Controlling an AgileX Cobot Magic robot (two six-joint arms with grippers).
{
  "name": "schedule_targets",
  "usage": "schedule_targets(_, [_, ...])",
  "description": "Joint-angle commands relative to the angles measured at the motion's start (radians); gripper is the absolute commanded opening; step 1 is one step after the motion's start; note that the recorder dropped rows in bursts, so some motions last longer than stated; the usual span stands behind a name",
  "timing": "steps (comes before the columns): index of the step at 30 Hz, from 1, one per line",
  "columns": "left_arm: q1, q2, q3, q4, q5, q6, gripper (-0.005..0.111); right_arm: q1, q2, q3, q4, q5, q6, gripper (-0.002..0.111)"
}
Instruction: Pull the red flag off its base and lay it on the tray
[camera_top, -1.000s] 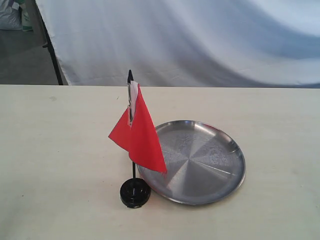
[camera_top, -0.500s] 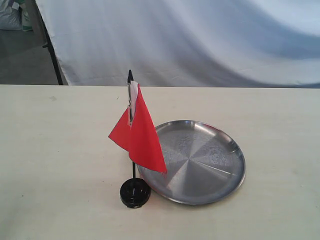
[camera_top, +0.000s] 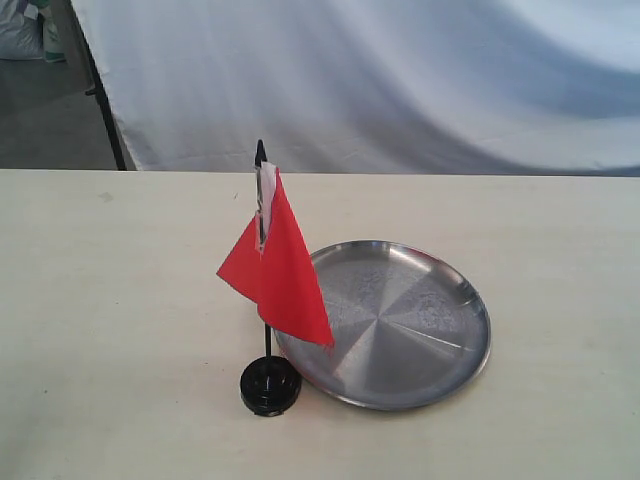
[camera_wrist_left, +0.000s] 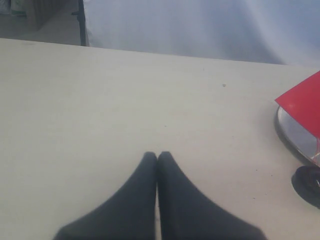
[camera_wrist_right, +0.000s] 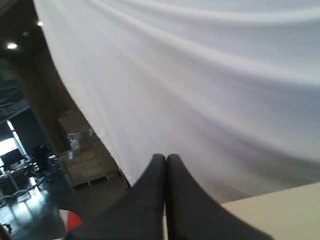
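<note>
Nothing is done yet: the red flag (camera_top: 275, 270) stands in its base (camera_top: 270, 385), just left of the tray (camera_top: 420, 320). My left pincer (camera_wrist_left: 157, 156) and right pincer (camera_wrist_right: 166, 157) are closed, empty.

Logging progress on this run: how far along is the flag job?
Done: nothing yet. The red flag stands upright in the base, beside the tray, which holds nothing. In hand: nothing; the left gripper and right gripper are both shut, away from the flag. Left: grip the flag, pull it free, lay it on the tray.
</note>
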Motion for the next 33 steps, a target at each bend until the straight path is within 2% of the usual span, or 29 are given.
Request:
schedule_targets(1, [0.004,-0.004,0.004,0.001,0.002,0.0,0.0,0.101,0.125,-0.109,-0.017,0.053,-0.103,0.0])
schedule_targets(4, [0.004,-0.004,0.004,0.001,0.002,0.0,0.0,0.195,0.413,-0.2,-0.017,0.133,-0.172,0.0])
schedule_targets(7, [0.004,-0.004,0.004,0.001,0.002,0.0,0.0,0.283,0.698,-0.239,-0.017,0.112,-0.188,0.0])
schedule_targets(11, [0.004,-0.004,0.004,0.001,0.002,0.0,0.0,0.438,1.038,-0.242,-0.017,-0.095,-0.404,0.0])
schedule_targets(13, [0.004,-0.004,0.004,0.001,0.002,0.0,0.0,0.503,1.18,-0.242,-0.017,-0.232,-0.435,0.0])
schedule_targets(15, [0.004,-0.004,0.004,0.001,0.002,0.0,0.0,0.541,1.312,-0.242,-0.017,-0.394,-0.43,0.0])
schedule_targets(17, [0.004,-0.004,0.004,0.001,0.002,0.0,0.0,0.556,1.377,-0.243,-0.02,-0.469,-0.427,0.0])
schedule_targets(22, [0.004,-0.004,0.004,0.001,0.002,0.0,0.0,0.604,1.563,-0.304,-0.202,-0.482,-0.424,0.0])
schedule_targets(26, [0.004,-0.004,0.004,0.001,0.002,0.0,0.0,0.624,1.641,-0.364,-0.211,-0.482,-0.415,0.002])
schedule_targets(27, [0.004,-0.004,0.004,0.001,0.002,0.0,0.0,0.624,1.659,-0.381,-0.211,-0.477,-0.402,0.008])
schedule_targets(29, [0.004,-0.004,0.004,0.001,0.002,0.0,0.0,0.624,1.692,-0.415,-0.203,-0.46,-0.342,0.026])
schedule_targets(32, [0.004,-0.004,0.004,0.001,0.002,0.0,0.0,0.624,1.728,-0.45,-0.2,-0.462,-0.237,0.065])
schedule_targets(33, [0.004,-0.004,0.004,0.001,0.002,0.0,0.0,0.624,1.739,-0.461,-0.2,-0.464,-0.225,0.073])
